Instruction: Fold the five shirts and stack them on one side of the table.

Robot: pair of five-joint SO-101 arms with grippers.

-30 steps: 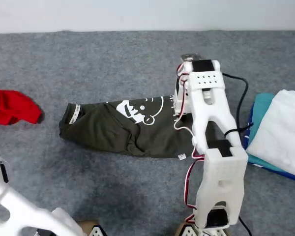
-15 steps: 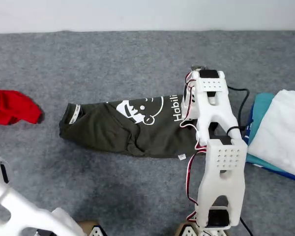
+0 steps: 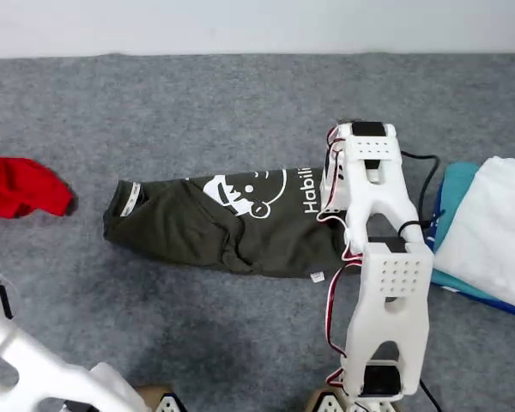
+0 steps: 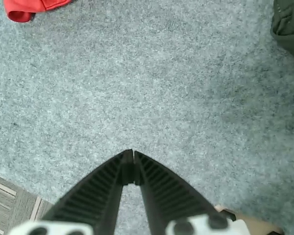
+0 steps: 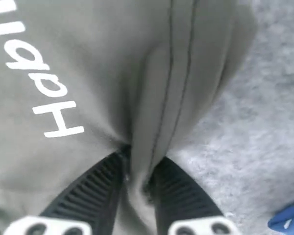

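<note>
Shirts lie part done: a folded pile (image 3: 498, 223) at 3 o'clock, olive shirt (image 3: 232, 227) mid-fold, pinched by the right hand (image 5: 139, 160), red shirt (image 3: 21, 184) at 9 o'clock unfolded, left hand (image 4: 133, 156) closed and empty.

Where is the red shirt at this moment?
In the high view, the red shirt lies crumpled at the left edge of the grey table, apart from the olive shirt spread in the middle.
</note>
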